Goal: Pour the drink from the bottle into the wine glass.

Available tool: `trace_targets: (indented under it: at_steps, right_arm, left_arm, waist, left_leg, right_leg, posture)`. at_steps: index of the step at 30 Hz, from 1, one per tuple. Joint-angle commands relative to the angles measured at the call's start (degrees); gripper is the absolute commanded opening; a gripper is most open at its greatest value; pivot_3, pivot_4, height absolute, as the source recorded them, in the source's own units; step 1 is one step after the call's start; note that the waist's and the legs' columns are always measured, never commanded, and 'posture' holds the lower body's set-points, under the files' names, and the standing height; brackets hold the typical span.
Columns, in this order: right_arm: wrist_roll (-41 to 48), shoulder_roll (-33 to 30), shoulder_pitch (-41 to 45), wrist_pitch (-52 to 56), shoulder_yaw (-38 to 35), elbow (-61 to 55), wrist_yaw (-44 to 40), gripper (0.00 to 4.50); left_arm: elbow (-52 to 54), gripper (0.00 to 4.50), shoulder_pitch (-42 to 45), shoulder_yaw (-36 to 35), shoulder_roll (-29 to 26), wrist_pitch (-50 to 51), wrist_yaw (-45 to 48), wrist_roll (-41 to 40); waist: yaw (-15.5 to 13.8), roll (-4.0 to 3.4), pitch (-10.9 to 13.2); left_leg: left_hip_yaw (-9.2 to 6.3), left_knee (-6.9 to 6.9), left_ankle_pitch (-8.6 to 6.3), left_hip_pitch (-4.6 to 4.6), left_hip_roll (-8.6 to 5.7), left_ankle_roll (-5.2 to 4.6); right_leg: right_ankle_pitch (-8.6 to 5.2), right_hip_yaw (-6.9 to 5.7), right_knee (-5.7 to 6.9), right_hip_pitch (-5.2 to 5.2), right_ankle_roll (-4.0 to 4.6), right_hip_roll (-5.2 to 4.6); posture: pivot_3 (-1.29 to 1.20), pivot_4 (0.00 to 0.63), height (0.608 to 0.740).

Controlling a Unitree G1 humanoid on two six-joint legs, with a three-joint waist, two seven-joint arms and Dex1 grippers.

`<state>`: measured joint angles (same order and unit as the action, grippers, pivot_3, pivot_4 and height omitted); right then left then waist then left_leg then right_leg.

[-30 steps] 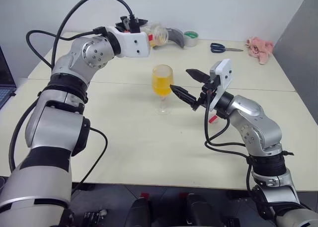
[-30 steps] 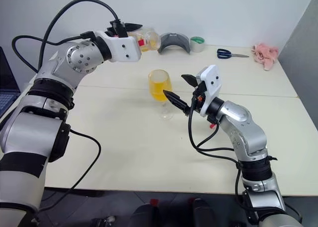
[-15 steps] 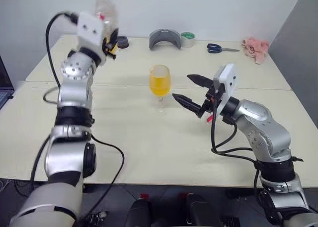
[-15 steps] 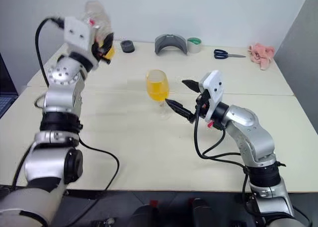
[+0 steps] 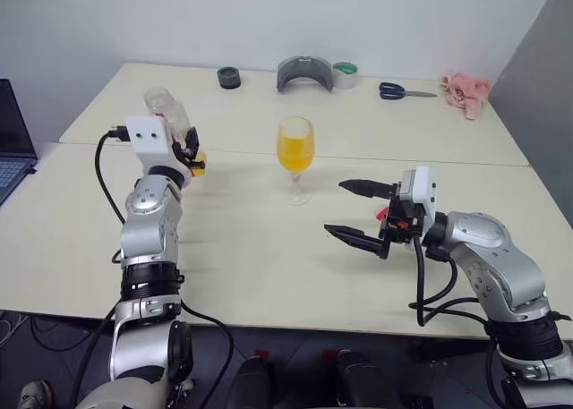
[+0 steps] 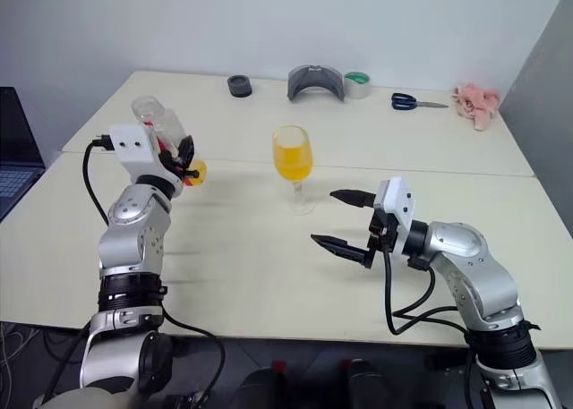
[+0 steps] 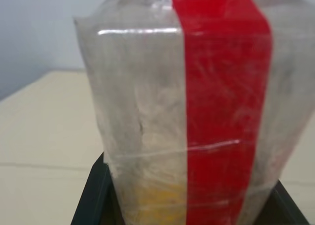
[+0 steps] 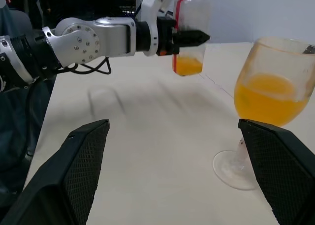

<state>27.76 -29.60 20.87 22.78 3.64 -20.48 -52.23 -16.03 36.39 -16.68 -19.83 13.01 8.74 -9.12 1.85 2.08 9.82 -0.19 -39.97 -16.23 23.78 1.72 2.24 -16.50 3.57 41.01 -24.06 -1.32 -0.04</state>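
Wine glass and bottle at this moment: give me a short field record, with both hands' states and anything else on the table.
glass: upright on the table, about half full of orange drink
bottle: held upright in the left hand, clear of the table, a little drink at its bottom
left hand: shut on the bottle
right hand: open, holding nothing, on the glass's right, not touching it
far edge: scissors, tape roll, pink cloth

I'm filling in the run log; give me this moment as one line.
stage: pour done | left gripper: shut on bottle, upright, little drink left | right gripper: open, empty | wine glass: on table, about half full
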Motion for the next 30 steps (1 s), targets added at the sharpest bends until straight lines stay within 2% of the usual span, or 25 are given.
trace_targets:
  at_steps: [1,17,26,30]
  right_arm:
    - [-0.2,0.4,-0.1,-1.7,-0.3,-1.1,0.5,4.5]
    - [-0.9,2.5,0.7,-0.1,0.4,-0.6,5.0,4.5]
    - [-1.6,2.5,1.0,-0.3,0.5,0.0,5.1,4.5]
    - [-2.7,1.7,-1.1,-1.1,0.4,0.3,5.0,4.5]
  left_arm:
    - [0.7,1.66,-0.5,-0.6,0.4,-4.5,1.5,-1.7]
    - [-12.0,1.66,-2.2,1.2,1.7,-12.1,1.9,-0.2]
    - [-10.7,4.48,-3.8,2.7,1.5,-10.2,2.2,0.0]
    - [-0.8,4.48,-9.7,3.6,2.5,-4.5,1.4,-0.9]
  waist:
    - [-0.1,0.0,0.0]
    - [-0.1,0.01,0.0]
    - [-0.1,0.01,0.0]
    - [0.0,0.01,0.0]
  left_leg:
    - [-0.02,0.0,0.0,0.0,0.0,0.0]
    - [-0.02,0.01,0.0,-0.01,-0.02,-0.01]
    - [-0.02,0.02,0.0,-0.01,-0.02,-0.01]
    - [-0.01,0.03,0.0,-0.01,0.01,-0.01]
  right_leg:
    - [0.0,-0.01,0.0,0.01,0.0,0.0]
    - [0.0,-0.02,-0.02,0.03,0.0,0.01]
    - [0.0,-0.03,-0.02,0.03,0.0,0.02]
    - [0.0,0.0,-0.04,0.02,0.0,0.01]
  posture:
    - [0.0,0.15,0.74]
    - [0.0,0.15,0.74]
    - [0.0,0.15,0.74]
    - [0.0,0.15,0.74]
